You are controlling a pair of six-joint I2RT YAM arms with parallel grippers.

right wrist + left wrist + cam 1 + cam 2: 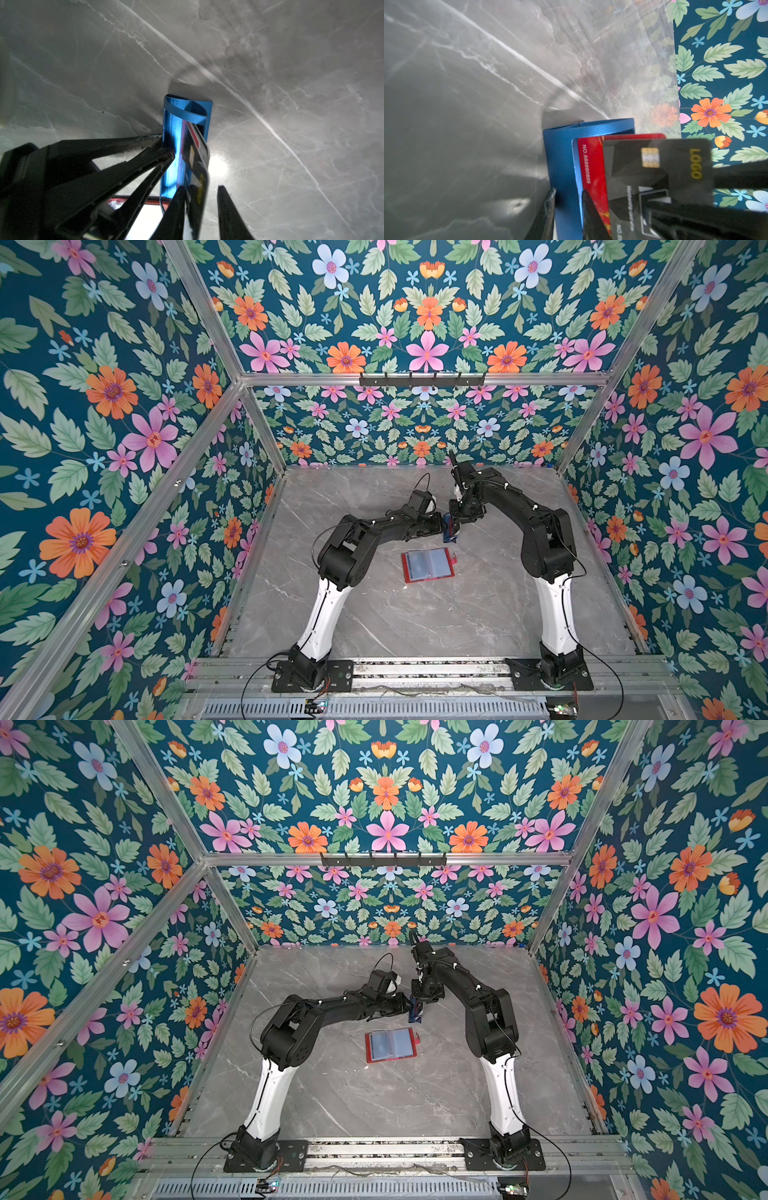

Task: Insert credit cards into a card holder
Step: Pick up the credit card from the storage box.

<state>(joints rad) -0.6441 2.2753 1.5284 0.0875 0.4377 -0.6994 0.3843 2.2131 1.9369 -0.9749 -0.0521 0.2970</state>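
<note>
Both of your grippers meet at the blue card rack [560, 158], beyond the card holder [428, 565], which lies open flat on the table [415, 626] between the arms, clear sleeves up. Your left gripper [568, 207] pinches the rack's wall. A red card [591, 162] and a black card [654, 166] stand in the rack. Your right gripper [200, 193] straddles the black card with narrow jaws, one finger [176, 207] against it, a gap at the other. You cannot tell whether the rack touches the table.
</note>
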